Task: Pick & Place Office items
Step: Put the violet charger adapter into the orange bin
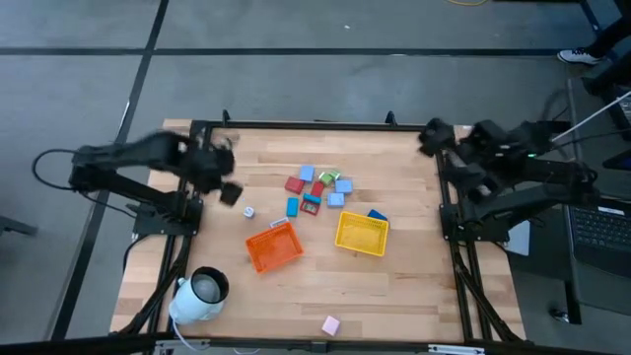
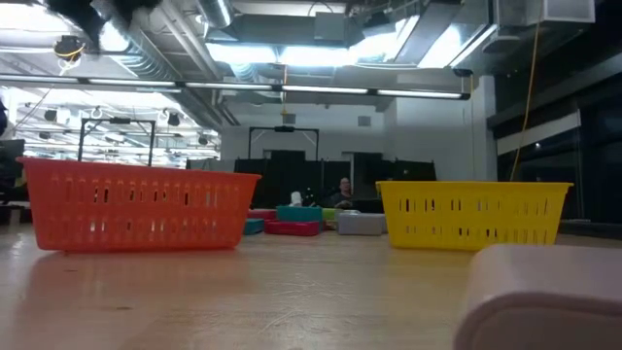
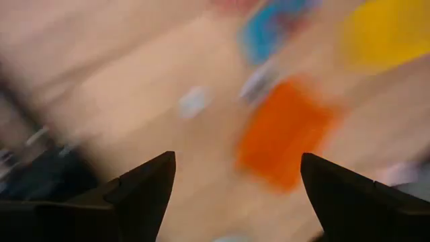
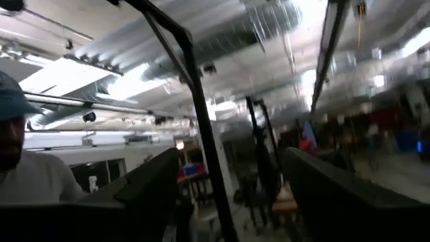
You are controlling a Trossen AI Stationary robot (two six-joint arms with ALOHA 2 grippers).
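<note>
Left gripper (image 1: 229, 191) hangs over the left part of the wooden table (image 1: 394, 286), its two fingers (image 3: 144, 191) spread wide with nothing between them. Just beyond its tip lies a small white piece (image 1: 248, 211), and a little past that, toward the table's middle, sits the cluster of office items (image 1: 317, 189): red, blue, light blue and green blocks lying close together, some touching. An orange tray (image 1: 273, 247) sits near the gripper, on the front side of the cluster, and a yellow tray (image 1: 361, 234) lies farther off, with a blue piece (image 1: 377, 214) at its far rim. One pink piece (image 1: 330, 324) lies well apart from the gripper, near the table's front edge. A white cylinder (image 1: 197, 293) with a dark hollow rests on its side at the front left corner.

Right gripper (image 1: 432, 137) is drawn back at the table's far right corner, raised and pointing away into the room, where a person (image 4: 23, 161) shows; its fingers (image 4: 151, 191) stand apart, holding nothing.
</note>
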